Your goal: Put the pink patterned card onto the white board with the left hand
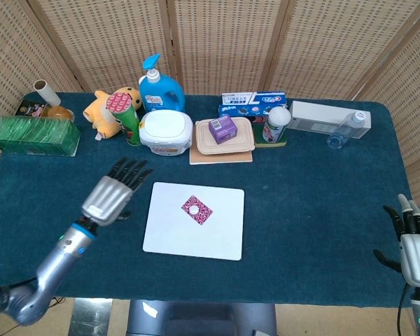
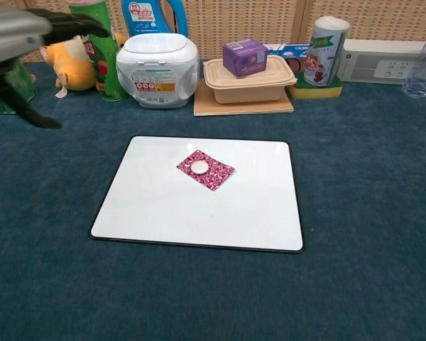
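The pink patterned card (image 1: 197, 209) (image 2: 205, 170), with a white round disc on its middle, lies flat on the white board (image 1: 217, 234) (image 2: 199, 213), in the board's upper middle. My left hand (image 1: 113, 195) (image 2: 28, 32) hovers raised to the left of the board, fingers spread and holding nothing, well apart from the card. My right hand (image 1: 411, 237) sits at the lower right edge of the head view, fingers spread and empty, far from the board.
Along the table's back stand a green box (image 1: 33, 135), a plush toy (image 1: 105, 110), a green can (image 1: 125, 115), a blue bottle (image 1: 158, 87), a white tub (image 1: 166, 131), a lidded container with a purple box (image 1: 222, 129), a canister (image 1: 276, 123) and a clear bottle (image 1: 347, 129).
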Controlling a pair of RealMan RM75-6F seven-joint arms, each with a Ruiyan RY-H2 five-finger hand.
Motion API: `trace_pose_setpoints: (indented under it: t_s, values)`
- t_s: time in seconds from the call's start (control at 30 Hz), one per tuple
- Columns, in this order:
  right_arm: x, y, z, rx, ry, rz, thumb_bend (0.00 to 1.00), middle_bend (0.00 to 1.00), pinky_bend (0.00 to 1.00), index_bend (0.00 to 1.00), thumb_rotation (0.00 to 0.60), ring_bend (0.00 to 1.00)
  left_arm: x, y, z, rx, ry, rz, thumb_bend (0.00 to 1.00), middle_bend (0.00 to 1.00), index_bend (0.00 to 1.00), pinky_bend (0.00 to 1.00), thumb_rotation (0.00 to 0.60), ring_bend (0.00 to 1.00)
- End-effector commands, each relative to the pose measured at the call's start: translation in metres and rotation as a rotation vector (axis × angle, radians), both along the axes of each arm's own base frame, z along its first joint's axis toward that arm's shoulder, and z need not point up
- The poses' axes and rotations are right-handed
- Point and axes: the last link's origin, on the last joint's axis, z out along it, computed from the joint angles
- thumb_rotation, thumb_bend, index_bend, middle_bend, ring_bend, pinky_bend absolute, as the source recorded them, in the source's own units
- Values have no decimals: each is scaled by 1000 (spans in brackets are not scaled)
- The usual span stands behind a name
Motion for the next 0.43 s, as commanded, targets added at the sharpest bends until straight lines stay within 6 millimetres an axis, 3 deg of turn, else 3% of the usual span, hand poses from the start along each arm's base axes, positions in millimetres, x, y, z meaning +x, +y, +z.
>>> trace_pose_setpoints:
  t_s: [0.03, 0.23, 0.43]
  values:
    - [-2, -1, 1, -3, -3, -9, 28, 0, 0, 157, 600, 0, -57, -48, 39, 70, -55, 107, 91, 0, 0, 24, 600, 0]
    - [1, 1, 2, -3, -4, 9, 29, 0, 0, 157, 600, 0, -112, -97, 71, 210, -145, 289, 92, 0, 0, 25, 600, 0]
    - [4, 7, 4, -2, -10, 28, 29, 0, 0, 157, 600, 0, -127, -118, 78, 251, -180, 287, 92, 0, 0, 24, 600, 0]
